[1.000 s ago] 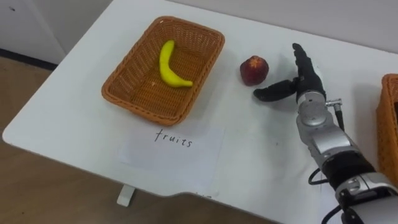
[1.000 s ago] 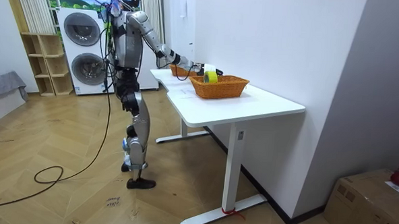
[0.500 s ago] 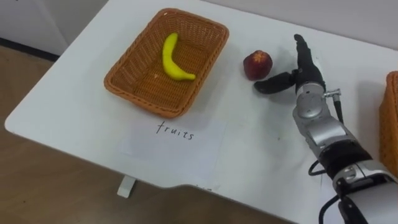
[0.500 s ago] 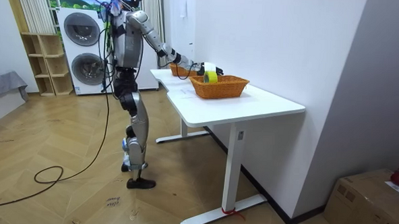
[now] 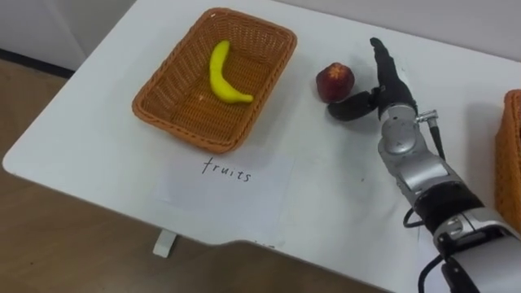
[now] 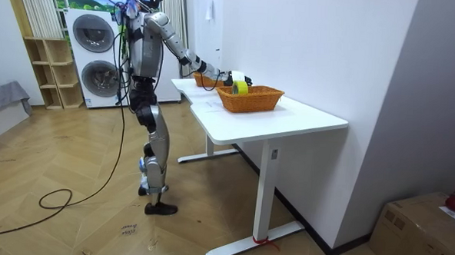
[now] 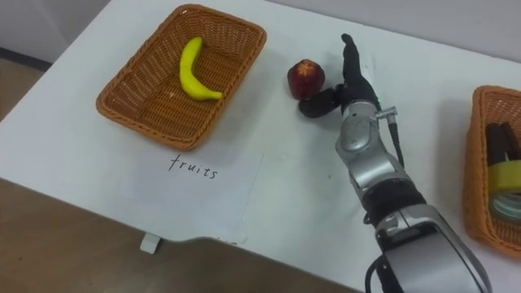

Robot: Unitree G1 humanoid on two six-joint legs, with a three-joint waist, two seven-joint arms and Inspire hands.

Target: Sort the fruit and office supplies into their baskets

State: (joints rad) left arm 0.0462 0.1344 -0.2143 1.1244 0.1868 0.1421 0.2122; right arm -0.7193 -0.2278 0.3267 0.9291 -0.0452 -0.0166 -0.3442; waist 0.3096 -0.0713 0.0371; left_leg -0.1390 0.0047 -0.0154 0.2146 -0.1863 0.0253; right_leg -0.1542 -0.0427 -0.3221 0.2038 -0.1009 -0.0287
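Left eye view — a round dark-red fruit (image 5: 334, 81) lies beside the right hand (image 5: 391, 102), fingers (image 5: 381, 65) straight, holding nothing.

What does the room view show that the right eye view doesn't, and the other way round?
The room view adds the whole robot standing at the table's long side, stacked washers, a shelf, a box and the wood floor. The right eye view adds the banana, the apple beside the open right hand, and the paper label. Both share the white table, the fruit basket, the other basket with its tape roll, and the outstretched right arm.
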